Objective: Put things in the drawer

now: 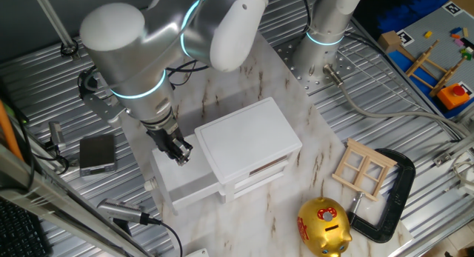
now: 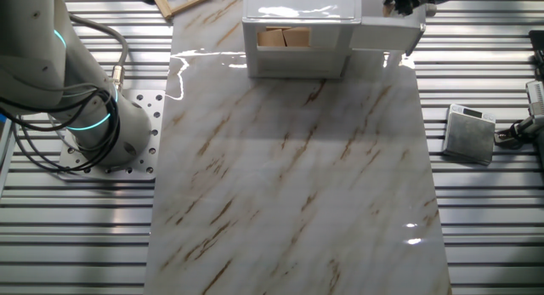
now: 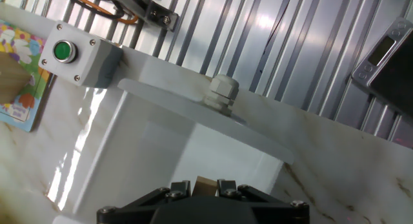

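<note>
hand (image 1: 181, 155) tilted over open drawer (image 1: 185, 184) | pinching block (image 3: 205, 183) (brown)

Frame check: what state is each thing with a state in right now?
Drawer: pulled open.
Lower drawer: slightly open.
Gripper: over the open drawer, shut on a small brown block.
Cabinet: upright; its open side shows wooden blocks inside.
Piggy bank: upright on the table.
Window frame: lying flat.
</note>
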`<state>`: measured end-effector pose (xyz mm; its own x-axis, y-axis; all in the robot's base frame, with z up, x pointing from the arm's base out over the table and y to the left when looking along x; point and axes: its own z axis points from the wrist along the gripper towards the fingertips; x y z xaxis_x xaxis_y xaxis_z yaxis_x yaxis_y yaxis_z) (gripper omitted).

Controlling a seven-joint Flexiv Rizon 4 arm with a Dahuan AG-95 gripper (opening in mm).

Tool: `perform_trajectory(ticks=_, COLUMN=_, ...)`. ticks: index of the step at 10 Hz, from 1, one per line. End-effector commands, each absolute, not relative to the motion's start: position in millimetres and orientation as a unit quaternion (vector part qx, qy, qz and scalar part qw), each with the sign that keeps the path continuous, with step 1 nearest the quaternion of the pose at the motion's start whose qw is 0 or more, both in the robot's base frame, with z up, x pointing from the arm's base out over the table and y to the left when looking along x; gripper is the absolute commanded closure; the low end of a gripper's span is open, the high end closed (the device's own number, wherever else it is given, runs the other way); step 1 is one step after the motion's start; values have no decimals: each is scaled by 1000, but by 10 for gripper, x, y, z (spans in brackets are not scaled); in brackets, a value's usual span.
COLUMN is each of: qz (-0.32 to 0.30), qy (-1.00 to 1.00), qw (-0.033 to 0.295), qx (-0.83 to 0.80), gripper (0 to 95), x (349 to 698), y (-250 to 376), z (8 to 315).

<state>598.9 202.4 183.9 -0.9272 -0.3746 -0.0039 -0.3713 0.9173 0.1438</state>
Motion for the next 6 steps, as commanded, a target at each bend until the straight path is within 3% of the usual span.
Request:
perform_trajectory(ticks=1, qz=-73, qy=-979, qw=10, qx=191, gripper=950, x=5985, y=2047, z=1817)
perform_trajectory(ticks=6, qz=-72, qy=-976, qw=8, qx=207, gripper=950, x=5966, y=2041, z=1742)
